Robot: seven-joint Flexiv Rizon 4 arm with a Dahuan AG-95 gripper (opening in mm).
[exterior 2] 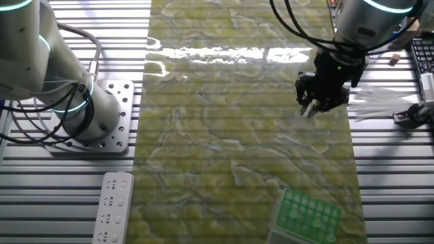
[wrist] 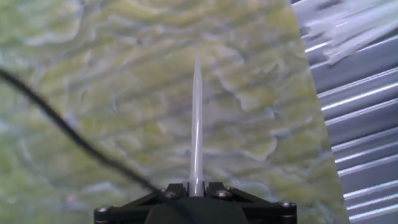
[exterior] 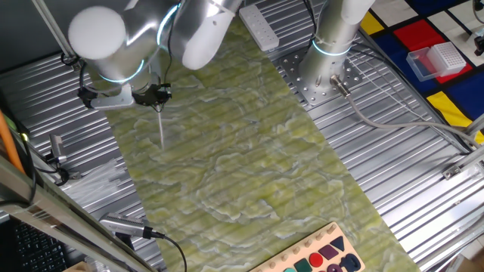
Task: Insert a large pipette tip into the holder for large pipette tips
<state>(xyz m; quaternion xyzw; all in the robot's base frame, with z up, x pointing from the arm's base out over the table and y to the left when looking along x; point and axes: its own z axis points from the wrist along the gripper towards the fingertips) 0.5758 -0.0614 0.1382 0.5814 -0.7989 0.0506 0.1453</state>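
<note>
Clearly, jaws pinching the large pipette tip (wrist: 196, 118) by its end, any sway could miss the holder (exterior 2: 306, 215).

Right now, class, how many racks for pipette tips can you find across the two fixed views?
2: a boxy rack with a bright green top at the marbled mat's near edge, and a clear box with a white grid top on the coloured panels. Others may lie off-frame.

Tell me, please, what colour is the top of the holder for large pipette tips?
Bright green, dotted with a grid of holes; the holder for large pipette tips shows best in the other fixed view.
</note>
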